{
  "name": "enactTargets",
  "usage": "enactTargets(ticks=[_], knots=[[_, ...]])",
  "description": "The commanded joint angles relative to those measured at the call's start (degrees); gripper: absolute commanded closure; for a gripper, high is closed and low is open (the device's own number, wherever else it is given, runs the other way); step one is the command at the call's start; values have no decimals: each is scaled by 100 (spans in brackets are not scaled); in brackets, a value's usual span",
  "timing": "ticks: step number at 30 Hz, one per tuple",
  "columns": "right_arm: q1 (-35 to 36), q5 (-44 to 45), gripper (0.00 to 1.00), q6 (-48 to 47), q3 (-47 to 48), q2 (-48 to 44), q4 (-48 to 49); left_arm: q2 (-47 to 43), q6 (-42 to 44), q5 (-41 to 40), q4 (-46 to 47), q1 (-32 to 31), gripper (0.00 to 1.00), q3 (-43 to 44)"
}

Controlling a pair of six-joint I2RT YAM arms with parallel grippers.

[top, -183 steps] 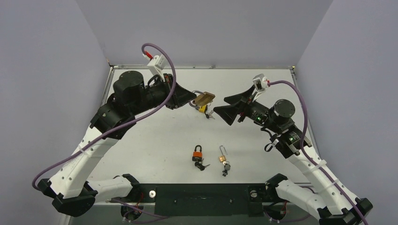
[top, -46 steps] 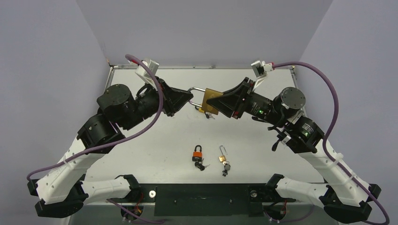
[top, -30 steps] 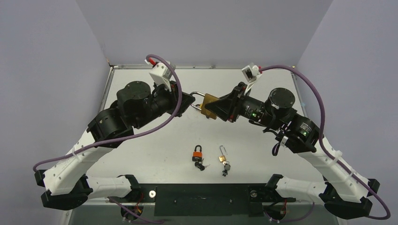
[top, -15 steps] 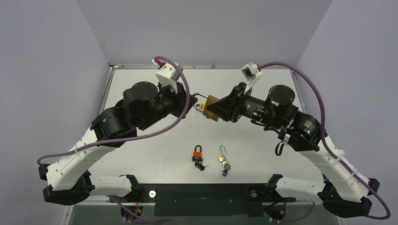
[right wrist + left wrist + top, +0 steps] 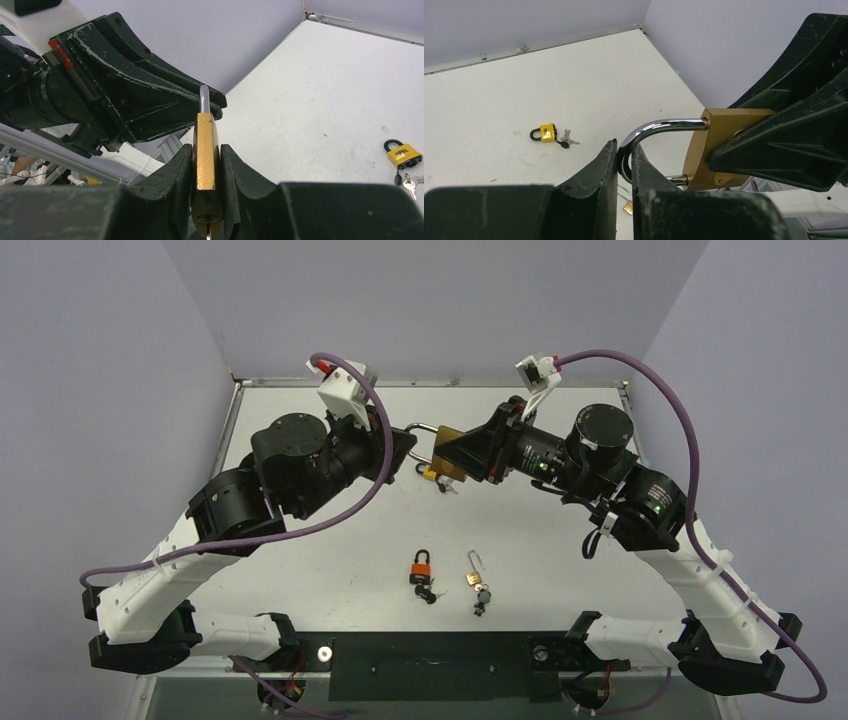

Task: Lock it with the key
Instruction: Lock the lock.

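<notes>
A large brass padlock point(image 5: 449, 448) hangs in the air over the far middle of the table, held between both arms. My left gripper point(image 5: 624, 150) is shut on the bend of its steel shackle point(image 5: 659, 125). My right gripper point(image 5: 206, 146) is shut on the flat sides of the brass body point(image 5: 205, 140). Both shackle legs reach the body point(image 5: 724, 145). A key point(image 5: 208, 233) sticks out of the keyhole on the underside, between my right fingers. From above, the left gripper point(image 5: 410, 445) and right gripper point(image 5: 457, 455) meet tip to tip at the lock.
A yellow padlock point(image 5: 432, 474) with keys lies on the table below the held lock, also seen as the yellow padlock point(image 5: 545, 133) from the left wrist. Nearer the front lie an orange padlock point(image 5: 422, 567) with keys and a small brass padlock point(image 5: 473, 576) with its shackle open.
Both arms have carried the brass padlock a little farther back and higher over the last second. Both grips stay as they were.
</notes>
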Motion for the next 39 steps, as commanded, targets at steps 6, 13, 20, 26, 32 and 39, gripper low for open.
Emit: enactTargets(ticks=[6,13,20,26,32,39], knots=[[74,696,100,283,-57,1288,1523,741,-452,3462,1149,-1304,100,462],[155,699,100,289,-62,1477,1515,915,-380,3434,1116,-1437,100,766],[161,824,100,288,-99,1537,1518,1055,-397,3486,1195,-1604,100,895],[153,911,100,333,76,1691,1523,1054,-529,3511,1404,-1726,100,847],[168,845,100,402,322,1918,1506,1180,-493,3518,1384,-1876,100,1004],[170,813,100,418,564,2122,1420,1241,-501,3554,1439,-2007,100,997]])
